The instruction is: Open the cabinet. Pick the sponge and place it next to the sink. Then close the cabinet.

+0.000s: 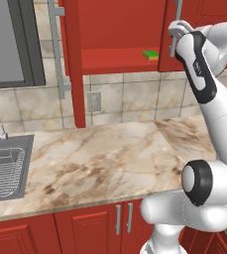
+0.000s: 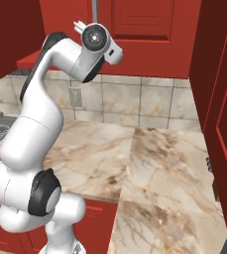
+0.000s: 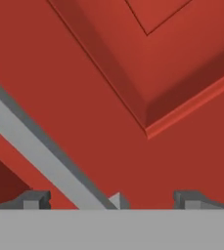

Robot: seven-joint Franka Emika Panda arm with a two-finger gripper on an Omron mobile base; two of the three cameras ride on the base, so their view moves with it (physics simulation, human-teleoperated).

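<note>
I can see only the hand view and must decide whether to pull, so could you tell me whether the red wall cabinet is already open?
Observer: Partly. The left door of the glossy red wall cabinet stands swung out. The right door, which the open tool faces, is shut.
Operator: Thank you. Can you see the sponge?
Observer: Yes. The small green-and-yellow sponge lies on the exposed shelf, at its right end beside the shut door.
Operator: And where is the sink, please?
Observer: The grey steel sink with a wire rack is set in the marble counter, below and to the left of the cabinet.
</note>
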